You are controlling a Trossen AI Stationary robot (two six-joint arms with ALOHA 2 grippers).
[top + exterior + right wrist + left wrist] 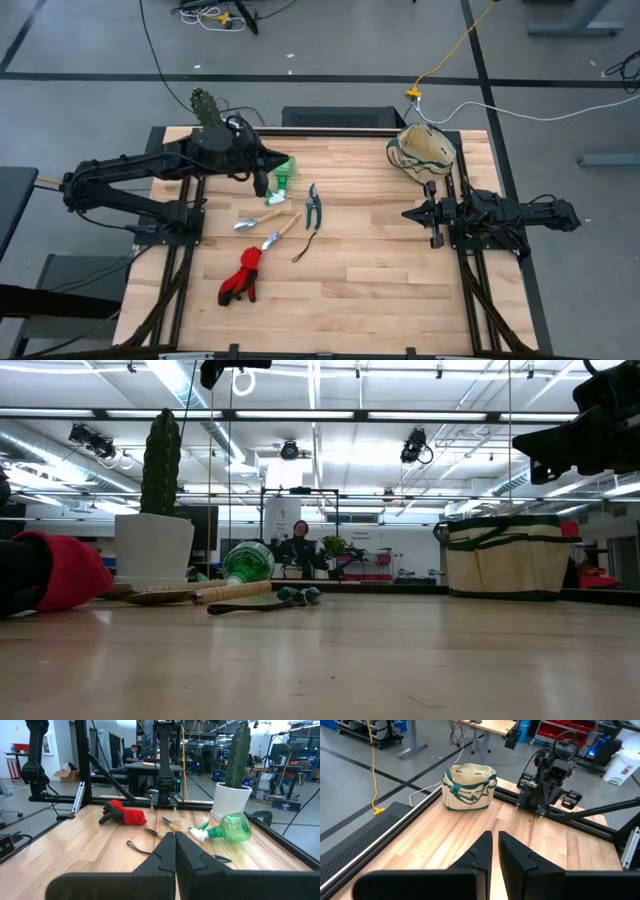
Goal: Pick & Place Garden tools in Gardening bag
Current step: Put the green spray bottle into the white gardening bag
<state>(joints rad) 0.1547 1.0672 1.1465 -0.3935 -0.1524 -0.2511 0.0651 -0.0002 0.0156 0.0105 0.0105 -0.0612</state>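
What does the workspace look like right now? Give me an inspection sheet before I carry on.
Surface: wooden table, bare on the near right.
Job's things: gardening bag at the far right corner, upright; green sprayer, pruning shears, trowel, red gloves and dark cord all lie on the table, none bagged.
Clutter: white pot with cactus at the far left edge.
Grippers: left gripper over the sprayer, nearly closed, holding nothing; right gripper near the bag, shut, empty.
Cables: yellow and white cables on the floor beyond the table.
Surroundings: a person seated in the room behind.
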